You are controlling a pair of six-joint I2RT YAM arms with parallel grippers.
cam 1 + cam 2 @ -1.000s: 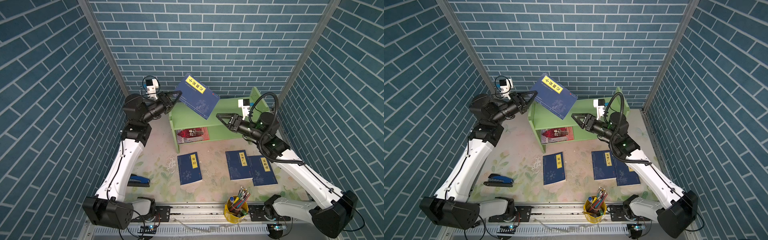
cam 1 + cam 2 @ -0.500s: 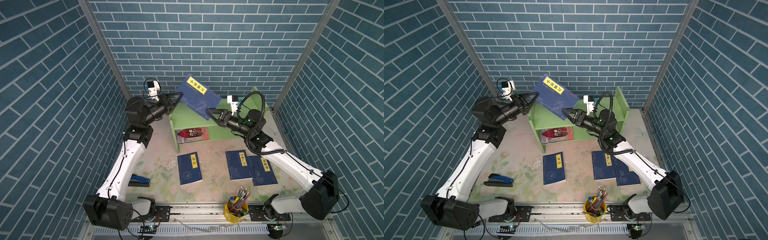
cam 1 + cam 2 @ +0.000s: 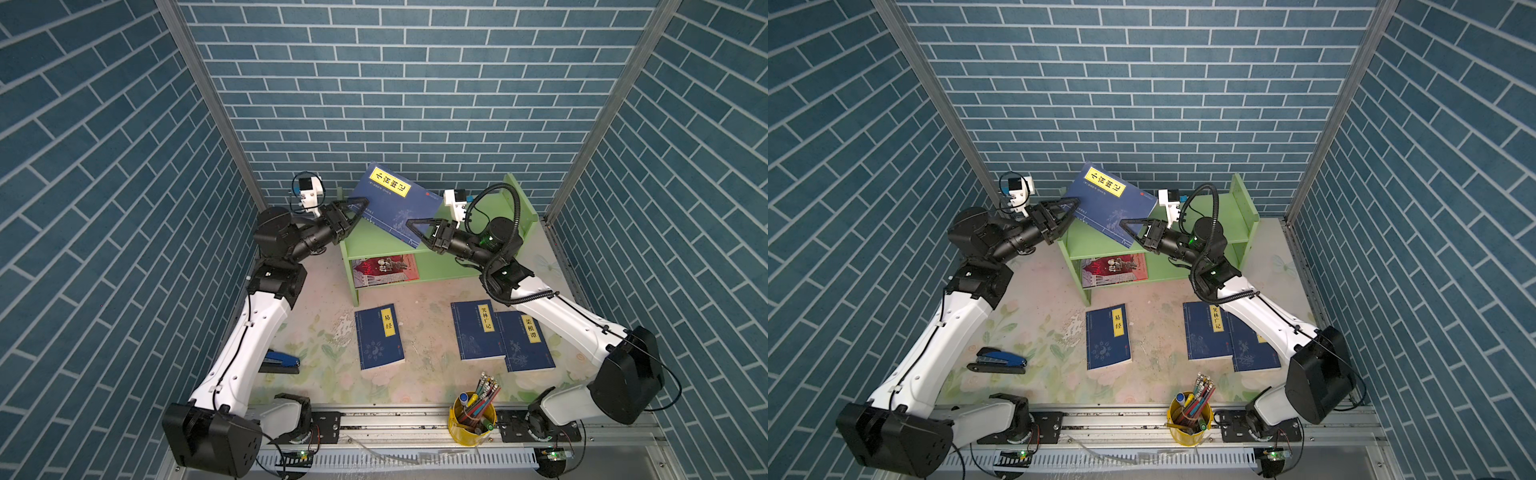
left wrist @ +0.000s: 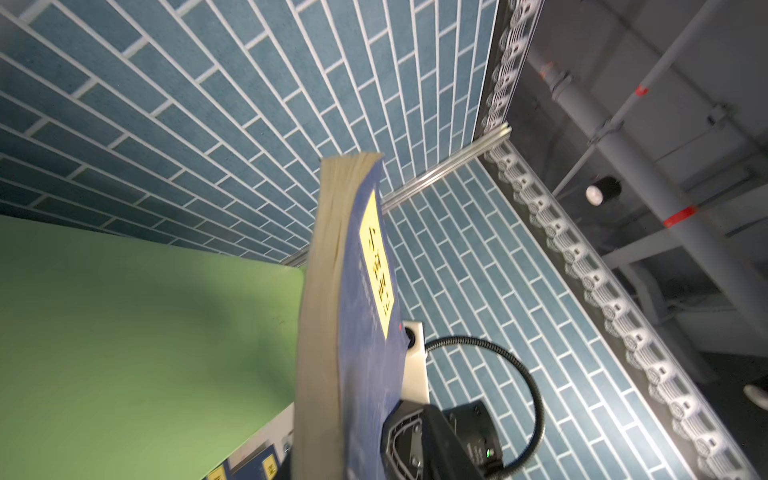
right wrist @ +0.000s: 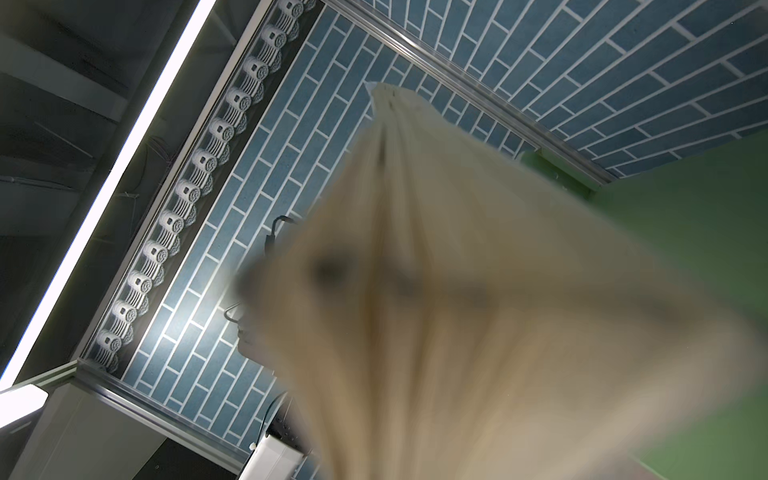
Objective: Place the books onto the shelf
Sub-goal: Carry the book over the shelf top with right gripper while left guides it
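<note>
Handover, navy book (image 3: pixel 395 199): right end effector (image 3: pixel 409 225) now clamped on its lower corner; left end effector (image 3: pixel 360 211) newly spread, letting go. Book aloft, tilted above green shelf (image 3: pixel 517 205) upper tier; placement pending.

Place: you're working in a robotics lab cell mocked up as a study.
Walls: brick-print panels (image 3: pixel 415 83) on 3 sides, between aluminium posts (image 3: pixel 216 104).
Overhead: bare pipes (image 4: pixel 648 183), a strip light (image 5: pixel 120 166).
Props: shelf (image 3: pixel 374 247), books (image 3: pixel 380 338), stapler (image 3: pixel 282 359), pencil cup (image 3: pixel 471 419), floral mat (image 3: pixel 428 365).
</note>
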